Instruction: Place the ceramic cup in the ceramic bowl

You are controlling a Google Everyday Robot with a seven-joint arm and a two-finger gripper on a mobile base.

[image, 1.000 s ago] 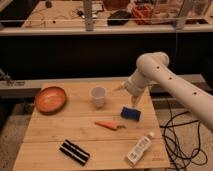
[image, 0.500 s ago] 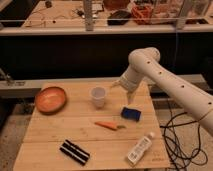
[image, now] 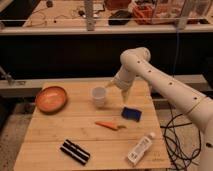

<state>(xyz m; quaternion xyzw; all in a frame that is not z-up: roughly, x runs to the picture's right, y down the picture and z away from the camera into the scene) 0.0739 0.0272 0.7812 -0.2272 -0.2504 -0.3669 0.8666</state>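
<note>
Ceramic cup [image: 100, 96] stands upright on the wooden table [image: 50, 132], approx. in the middle of the back half, with its opening facing up. It is white and plain, w/o handle. Ceramic bowl [image: 51, 98] is at the left side of the table, near the back-left corner, orange with a lighter inside. Cup and bowl are apart, with bare wood between them; the cup is not in the bowl.

Gripper [image: 117, 91] is just at the right of the cup, near its rim, above the table. Its two fingers are spread apart: one points to the left toward the cup, the other points down. They hold nothing. If the left finger touches the cup or not, I cannot tell. The white arm [image: 165, 85] comes from the right side and bends down to the gripper.

Other things on the table: a blue block [image: 131, 114] just under the gripper and right of the cup, a small carrot [image: 110, 125] in front of the cup, a black flat object [image: 75, 151] at the front, left of centre, and a white bottle [image: 140, 148] lying at the front right.
</note>
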